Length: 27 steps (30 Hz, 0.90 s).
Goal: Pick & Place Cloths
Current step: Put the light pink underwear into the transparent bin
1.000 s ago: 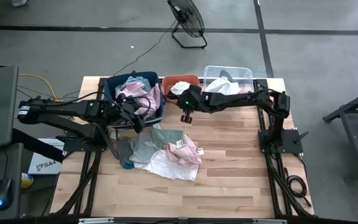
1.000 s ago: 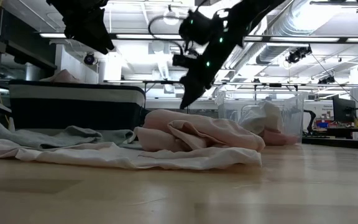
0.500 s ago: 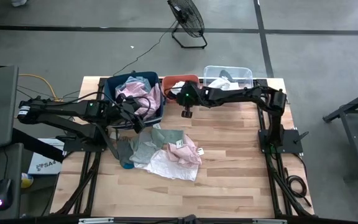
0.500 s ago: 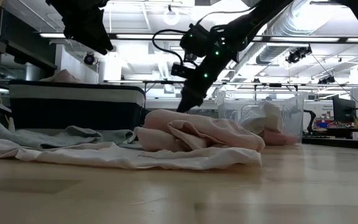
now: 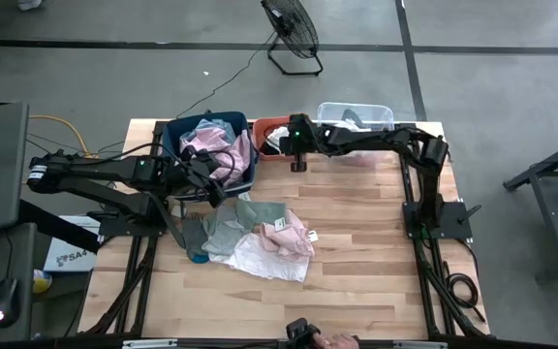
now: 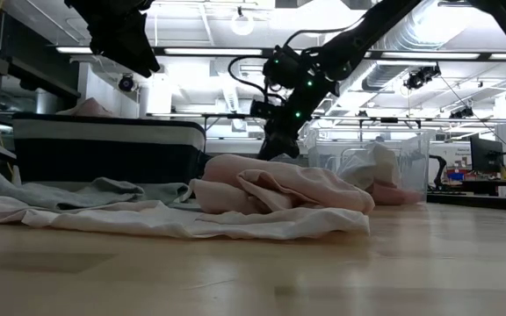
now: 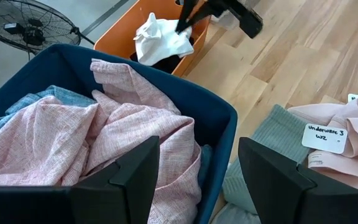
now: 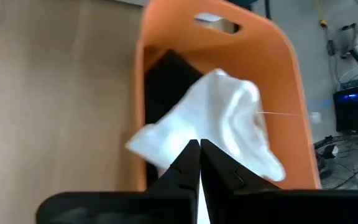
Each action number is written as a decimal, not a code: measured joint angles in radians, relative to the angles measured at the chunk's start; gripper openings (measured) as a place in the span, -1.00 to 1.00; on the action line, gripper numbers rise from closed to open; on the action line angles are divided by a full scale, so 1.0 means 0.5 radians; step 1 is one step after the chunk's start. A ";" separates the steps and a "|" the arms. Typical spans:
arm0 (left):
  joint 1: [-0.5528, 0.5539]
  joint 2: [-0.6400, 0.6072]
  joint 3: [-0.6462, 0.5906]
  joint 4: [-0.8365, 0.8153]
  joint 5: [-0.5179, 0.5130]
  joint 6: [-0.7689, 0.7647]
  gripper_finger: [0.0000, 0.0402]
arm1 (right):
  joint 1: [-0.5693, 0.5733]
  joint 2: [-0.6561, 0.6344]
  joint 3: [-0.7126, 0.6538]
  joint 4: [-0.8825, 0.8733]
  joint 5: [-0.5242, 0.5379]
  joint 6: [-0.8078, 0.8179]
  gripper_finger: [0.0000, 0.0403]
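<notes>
High view: pink cloth (image 5: 211,145) sits in blue bin (image 5: 174,131), white cloth (image 8: 213,124) in orange bin (image 8: 291,112); pile (image 5: 260,237) remains on table (image 5: 356,271). Right gripper (image 5: 296,160) pinched together, empty, over the orange bin; left gripper (image 7: 194,168) apart, empty.

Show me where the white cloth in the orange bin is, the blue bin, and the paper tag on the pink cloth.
white cloth (image 8: 219,121): right wrist view, middle of the fabric.
blue bin (image 7: 219,118): left wrist view, its near rim.
paper tag (image 7: 324,137): left wrist view, centre of the label.
</notes>
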 joint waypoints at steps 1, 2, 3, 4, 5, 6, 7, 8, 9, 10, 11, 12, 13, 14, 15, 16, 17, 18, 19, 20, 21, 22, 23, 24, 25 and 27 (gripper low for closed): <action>0.001 0.000 0.000 0.000 0.000 0.000 0.06 | -0.014 0.000 0.000 0.026 -0.013 -0.002 -0.99; 0.000 0.000 0.000 0.001 0.000 0.000 0.06 | -0.027 0.000 0.000 0.050 -0.036 -0.002 -0.99; 0.000 0.000 0.000 0.001 0.000 0.000 0.06 | -0.038 0.004 0.000 0.079 -0.053 -0.003 -0.99; 0.001 0.000 0.000 0.001 0.000 0.000 0.06 | -0.045 0.009 0.000 0.118 -0.054 -0.004 -0.98; 0.000 0.000 0.000 0.001 0.000 0.000 0.06 | -0.049 0.011 0.000 0.145 -0.058 -0.007 -0.98; 0.000 0.000 0.000 0.001 0.000 0.000 0.06 | -0.057 0.015 0.000 0.155 -0.077 -0.024 -0.99; 0.000 0.000 0.000 0.001 0.000 0.000 0.06 | -0.065 0.026 0.000 0.184 -0.101 -0.057 -0.99; 0.000 0.000 0.000 0.001 0.000 0.000 0.06 | -0.066 0.039 0.000 0.222 -0.108 -0.093 -0.99; 0.000 0.000 0.000 0.001 0.000 0.000 0.06 | -0.066 0.047 0.001 0.241 -0.112 -0.128 -0.99; 0.001 0.000 0.000 0.001 0.000 0.000 0.06 | -0.066 0.057 0.000 0.243 -0.113 -0.159 -0.99; 0.000 0.000 0.000 0.001 0.000 0.000 0.06 | -0.066 0.071 -0.001 0.267 -0.110 -0.183 -0.99; 0.001 0.000 0.000 0.001 0.000 0.000 0.06 | -0.066 0.086 0.005 0.300 -0.109 -0.204 -0.99; 0.001 0.000 0.000 0.001 0.000 0.000 0.06 | -0.066 0.096 0.020 0.303 -0.114 -0.214 -0.99; 0.000 0.000 0.000 0.000 0.000 0.000 0.06 | -0.066 0.111 0.034 0.298 -0.121 -0.219 -0.99; 0.000 0.000 0.000 0.001 0.000 0.000 0.06 | -0.066 0.128 0.058 0.299 -0.124 -0.224 -0.99; 0.001 0.001 0.000 0.000 0.001 0.000 0.06 | -0.066 0.148 0.088 0.306 -0.125 -0.224 -0.99; 0.000 0.001 0.000 -0.002 0.001 0.000 0.06 | -0.066 0.166 0.117 0.301 -0.126 -0.224 -0.99; 0.000 0.001 0.000 -0.002 0.000 0.000 0.06 | -0.066 0.187 0.154 0.294 -0.122 -0.220 -0.99; 0.001 0.001 0.000 -0.002 0.000 0.000 0.06 | -0.066 0.213 0.200 0.299 -0.112 -0.215 -0.99; 0.000 0.001 0.000 -0.005 0.001 0.000 0.06 | -0.066 0.239 0.245 0.304 -0.093 -0.194 -0.99; 0.000 0.001 0.000 -0.008 0.001 0.000 0.06 | -0.066 0.263 0.290 0.302 -0.068 -0.163 -0.99; 0.000 0.001 0.000 -0.009 0.001 0.000 0.06 | -0.066 0.288 0.332 0.303 -0.032 -0.122 -0.99; 0.000 0.001 0.000 -0.012 0.001 -0.001 0.06 | -0.066 0.310 0.369 0.303 0.005 -0.078 -0.98; 0.000 0.001 0.000 -0.014 0.002 0.000 0.06 | -0.067 0.321 0.394 0.289 0.043 -0.038 -0.98; 0.000 0.001 0.000 -0.014 0.007 0.000 0.06 | -0.068 0.322 0.404 0.269 0.074 0.006 -0.98; 0.001 0.001 0.000 -0.016 0.018 0.000 0.06 | -0.067 0.322 0.407 0.266 0.125 0.084 -0.98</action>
